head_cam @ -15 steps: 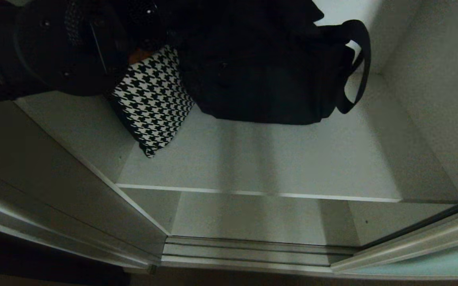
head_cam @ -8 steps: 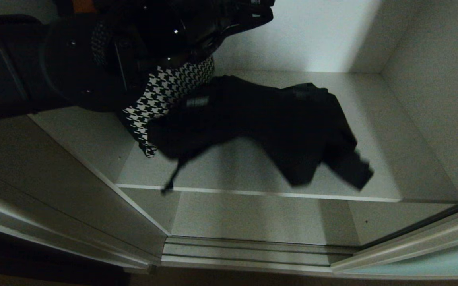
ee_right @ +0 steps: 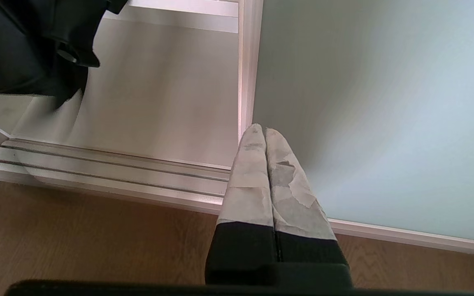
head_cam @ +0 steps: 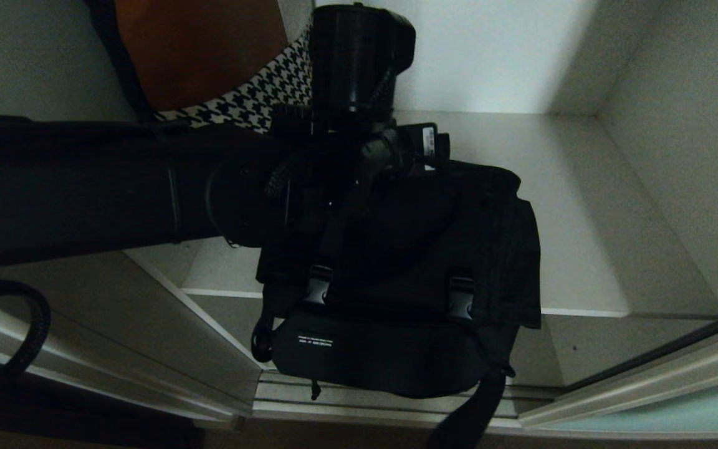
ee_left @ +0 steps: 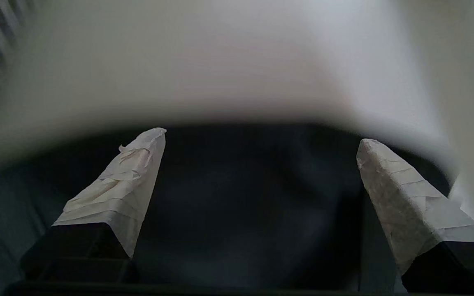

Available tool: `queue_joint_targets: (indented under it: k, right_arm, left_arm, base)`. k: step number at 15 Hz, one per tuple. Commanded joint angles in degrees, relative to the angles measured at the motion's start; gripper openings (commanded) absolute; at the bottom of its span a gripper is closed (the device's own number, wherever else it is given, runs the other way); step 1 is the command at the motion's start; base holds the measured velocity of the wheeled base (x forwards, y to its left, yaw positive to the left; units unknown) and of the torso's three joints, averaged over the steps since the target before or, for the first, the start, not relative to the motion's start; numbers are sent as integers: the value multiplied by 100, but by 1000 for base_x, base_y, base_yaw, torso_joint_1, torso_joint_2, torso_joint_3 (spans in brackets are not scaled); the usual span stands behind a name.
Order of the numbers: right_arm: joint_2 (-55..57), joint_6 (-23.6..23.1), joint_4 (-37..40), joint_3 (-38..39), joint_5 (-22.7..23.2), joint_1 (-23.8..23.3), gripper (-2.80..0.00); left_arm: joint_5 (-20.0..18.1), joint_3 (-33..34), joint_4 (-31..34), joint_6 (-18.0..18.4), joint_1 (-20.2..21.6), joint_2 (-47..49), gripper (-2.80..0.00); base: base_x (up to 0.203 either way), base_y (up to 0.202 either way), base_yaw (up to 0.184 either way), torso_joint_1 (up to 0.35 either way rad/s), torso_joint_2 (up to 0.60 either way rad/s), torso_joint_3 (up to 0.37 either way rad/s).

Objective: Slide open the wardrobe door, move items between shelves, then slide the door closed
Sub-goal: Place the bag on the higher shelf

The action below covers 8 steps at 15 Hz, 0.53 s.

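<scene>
1. Below me runs a wood-grain floor (ee_right: 76, 242) in warm brown, right up to the wardrobe's base
2. A silver floor track (head_cam: 384, 399) with parallel grooves lies along the wardrobe's foot
3. The inner back wall (head_cam: 490, 56) is pale and catches the brightest light
4. The right side wall (head_cam: 683, 156) is white-grey and dimmer
5. A houndstooth cushion (head_cam: 259, 93) leans at my upper left

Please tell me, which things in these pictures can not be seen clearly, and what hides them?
- Head view: the left gripper's fingers, lost in the dark arm above the floppy black fabric bag.
- Head view: whether the bag rests fully on the white-grey laminate shelf; it overhangs the front edge.
- Head view: the houndstooth cushion, mostly behind the arm.
- Left wrist view: the open left gripper; the dark mass beneath is blurred.
</scene>
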Motion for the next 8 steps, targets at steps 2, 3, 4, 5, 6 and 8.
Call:
queue_joint_targets:
  k: [2, 3, 4, 5, 6, 8]
  right_arm:
    - [-4, 0, -4, 0, 2, 2, -280]
    - [-4, 0, -4, 0, 2, 2, -280]
    - [-4, 0, -4, 0, 2, 2, -280]
    - [-4, 0, -4, 0, 2, 2, -280]
    - [-4, 0, -4, 0, 2, 2, -280]
    - [-4, 0, -4, 0, 2, 2, -280]
  left_arm:
    - [-329, -74, 1762, -811, -18, 36, 0]
    - [-516, -106, 2274, -998, -14, 31, 0]
    - [-672, -157, 2669, -1106, -12, 20, 0]
    - [-766, -265, 3063, -1188, -6, -8, 0]
    - [-802, -327, 3299, -1232, -2, -16, 0]
    - [-969, -546, 3621, -1240, 47, 129, 0]
  base:
    - [0, 0, 0, 0, 0, 0]
    - [0, 0, 0, 0, 0, 0]
    - [0, 0, 0, 0, 0, 0]
    - [0, 0, 0, 0, 0, 0]
    - [0, 0, 0, 0, 0, 0]
    - [0, 0, 0, 0, 0, 0]
